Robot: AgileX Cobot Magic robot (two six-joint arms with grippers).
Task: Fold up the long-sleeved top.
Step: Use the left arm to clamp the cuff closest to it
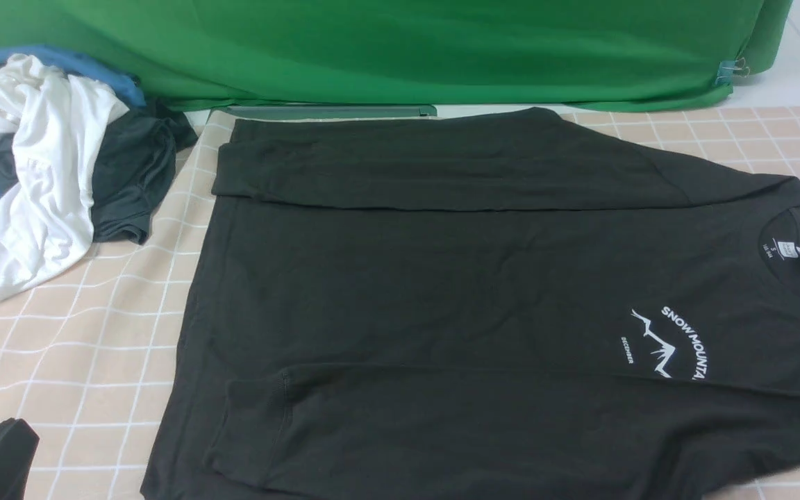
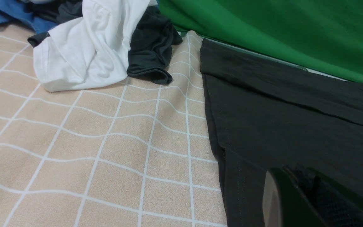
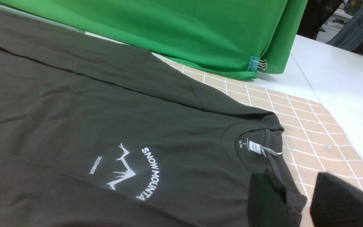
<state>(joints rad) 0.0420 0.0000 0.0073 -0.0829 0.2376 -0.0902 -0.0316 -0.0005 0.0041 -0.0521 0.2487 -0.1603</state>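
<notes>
Folding the long-sleeved top [image 1: 442,298]: spread flat on the checked surface [image 1: 94,347], neck rightward, far sleeve laid across the body. Right hand [image 3: 295,186] part-open in the air, well above the table, gripping nothing; left hand [image 2: 295,195] shut, apparently empty, near the hem. Next, likely: closing on cloth, lifting evenly.

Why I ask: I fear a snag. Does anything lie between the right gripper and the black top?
Nothing visible does. The right gripper hangs with jaws apart, in the air, clear of the long-sleeved top. The clothes pile lies apart, far to the left.
</notes>
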